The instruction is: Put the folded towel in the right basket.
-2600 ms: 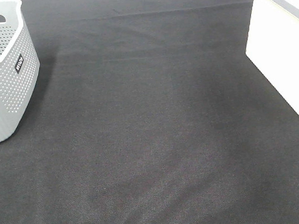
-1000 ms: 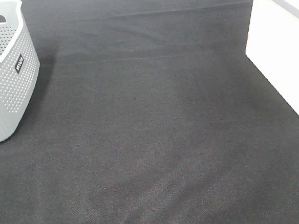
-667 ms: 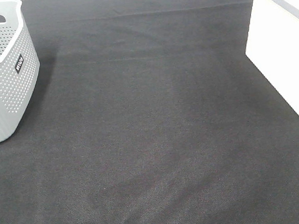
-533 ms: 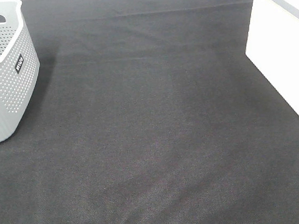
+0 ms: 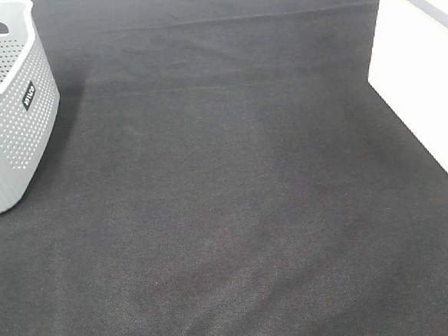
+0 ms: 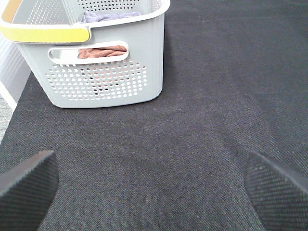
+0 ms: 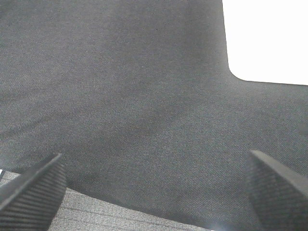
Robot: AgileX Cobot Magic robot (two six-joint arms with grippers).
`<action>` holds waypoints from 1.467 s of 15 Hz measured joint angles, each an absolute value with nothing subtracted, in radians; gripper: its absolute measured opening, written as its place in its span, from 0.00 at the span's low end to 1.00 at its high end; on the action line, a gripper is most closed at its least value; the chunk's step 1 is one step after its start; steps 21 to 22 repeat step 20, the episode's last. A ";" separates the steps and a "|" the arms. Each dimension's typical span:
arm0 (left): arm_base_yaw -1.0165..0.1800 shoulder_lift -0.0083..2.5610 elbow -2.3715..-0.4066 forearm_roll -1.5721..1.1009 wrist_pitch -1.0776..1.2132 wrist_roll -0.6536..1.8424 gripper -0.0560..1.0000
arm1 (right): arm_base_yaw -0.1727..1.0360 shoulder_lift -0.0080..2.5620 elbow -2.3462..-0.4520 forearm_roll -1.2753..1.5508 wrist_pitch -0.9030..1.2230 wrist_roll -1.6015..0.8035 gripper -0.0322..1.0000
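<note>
A grey perforated basket (image 5: 9, 114) stands at the far left of the black cloth; in the left wrist view (image 6: 106, 62) it holds folded towels, a brown one (image 6: 101, 50) behind the handle slot and a grey-purple one (image 6: 113, 17) above. A white basket (image 5: 425, 77) stands at the right edge and shows in the right wrist view (image 7: 267, 41). No towel lies on the cloth. My left gripper (image 6: 154, 192) is open and empty, short of the grey basket. My right gripper (image 7: 154, 192) is open and empty, over the cloth near the white basket.
The black cloth (image 5: 226, 198) covers the table between the two baskets. A yellow handle (image 6: 43, 33) runs along the grey basket's rim. A strip of grey surface (image 7: 120, 216) shows beyond the cloth's edge in the right wrist view.
</note>
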State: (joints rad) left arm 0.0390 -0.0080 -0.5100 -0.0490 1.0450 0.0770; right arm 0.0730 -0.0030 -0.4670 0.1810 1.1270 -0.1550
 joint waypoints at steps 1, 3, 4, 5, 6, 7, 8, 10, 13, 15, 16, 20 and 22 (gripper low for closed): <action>0.039 -0.008 -0.510 -0.049 1.045 0.077 0.98 | 0.073 -0.003 -0.467 0.180 1.127 -0.155 0.96; 0.039 -0.008 -0.510 -0.049 1.045 0.077 0.98 | 0.073 -0.003 -0.467 0.172 1.127 -0.155 0.96; 0.039 -0.008 -0.510 -0.049 1.045 0.077 0.98 | 0.073 -0.003 -0.467 0.148 1.127 -0.156 0.96; 0.039 -0.008 -0.510 -0.049 1.045 0.077 0.98 | 0.073 -0.003 -0.467 0.113 1.127 -0.156 0.96; 0.039 -0.008 -0.510 -0.049 1.045 0.077 0.98 | 0.073 -0.003 -0.467 0.085 1.127 -0.155 0.96; 0.039 -0.008 -0.510 -0.049 1.045 0.077 0.98 | 0.073 -0.003 -0.467 0.072 1.127 -0.149 0.96; 0.039 -0.008 -0.510 -0.049 1.045 0.077 0.98 | 0.073 -0.003 -0.467 0.070 1.127 -0.149 0.96; 0.039 -0.008 -0.510 -0.049 1.045 0.077 0.98 | 0.073 -0.003 -0.467 0.069 1.127 -0.148 0.96; 0.039 -0.008 -0.510 -0.049 1.045 0.077 0.98 | 0.073 -0.003 -0.467 0.069 1.127 -0.148 0.96; 0.039 -0.008 -0.510 -0.049 1.045 0.077 0.98 | 0.073 -0.003 -0.467 0.069 1.127 -0.148 0.96; 0.039 -0.008 -0.510 -0.049 1.045 0.077 0.98 | 0.073 -0.003 -0.467 0.069 1.127 -0.148 0.96; 0.039 -0.008 -0.510 -0.049 1.045 0.077 0.98 | 0.073 -0.003 -0.467 0.069 1.127 -0.148 0.96; 0.039 -0.008 -0.510 -0.049 1.045 0.077 0.98 | 0.073 -0.003 -0.467 0.069 1.127 -0.148 0.96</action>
